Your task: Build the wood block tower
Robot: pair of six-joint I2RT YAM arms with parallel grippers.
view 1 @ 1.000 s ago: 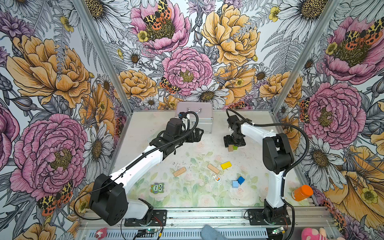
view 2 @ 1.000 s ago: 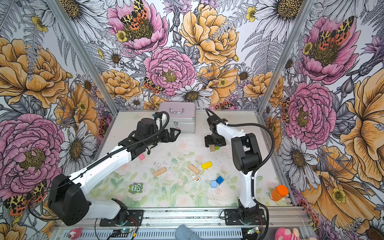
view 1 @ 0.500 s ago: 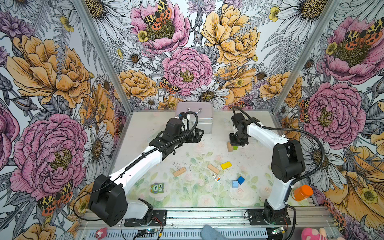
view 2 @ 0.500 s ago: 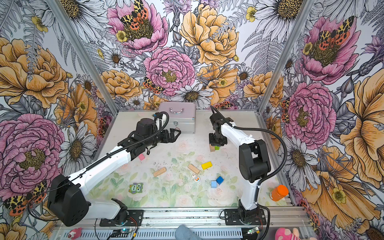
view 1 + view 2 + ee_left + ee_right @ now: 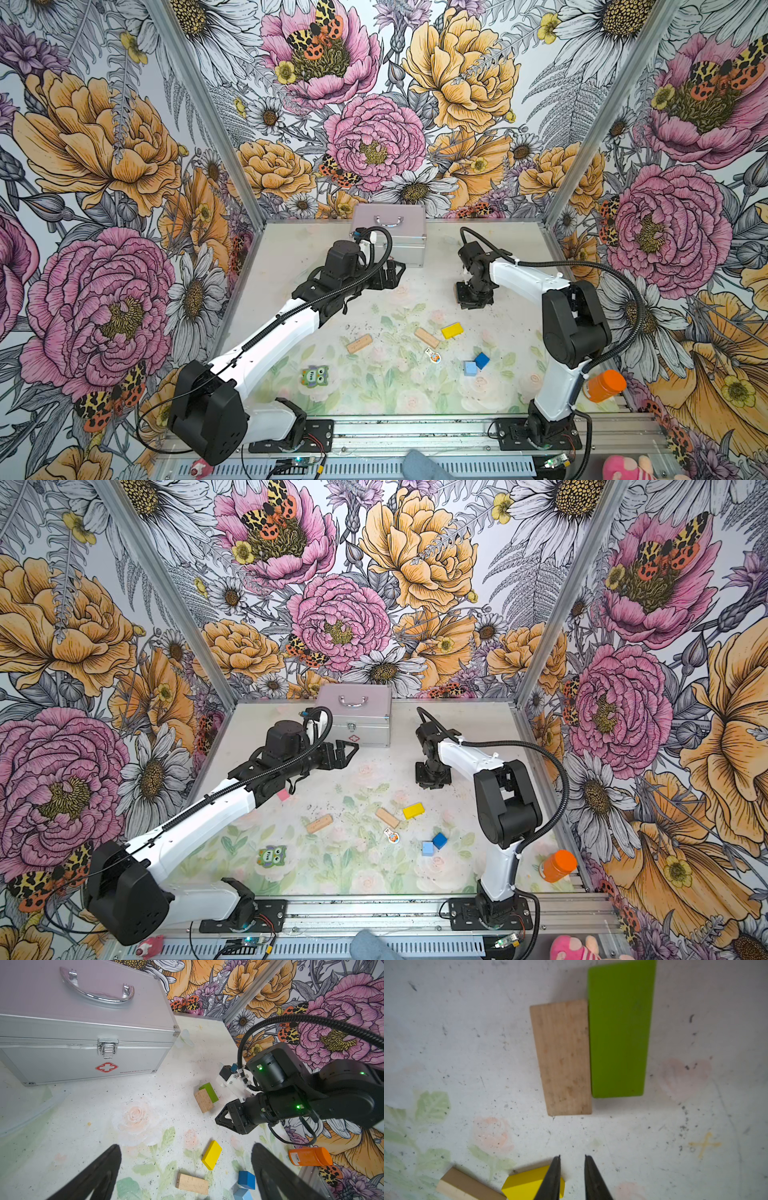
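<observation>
A tan wood block and a green wood block lie side by side, touching, on the table at the back right. My right gripper is shut and empty, its tips a short way off the tan block's near end; in a top view it hangs over that pair. My left gripper is open and empty, in the air in front of the silver case. Loose on the table lie a yellow block, two tan blocks, a dark blue cube, a light blue cube and a pink block. No tower stands.
The silver metal case stands at the back middle. A flat owl figure and a small cartoon figure lie near the front. An orange bottle rests at the front right edge by the right arm's base.
My right gripper has shut on nothing, drawn back from the tan and green blocks and come down again beside them. The left arm has moved slightly.
</observation>
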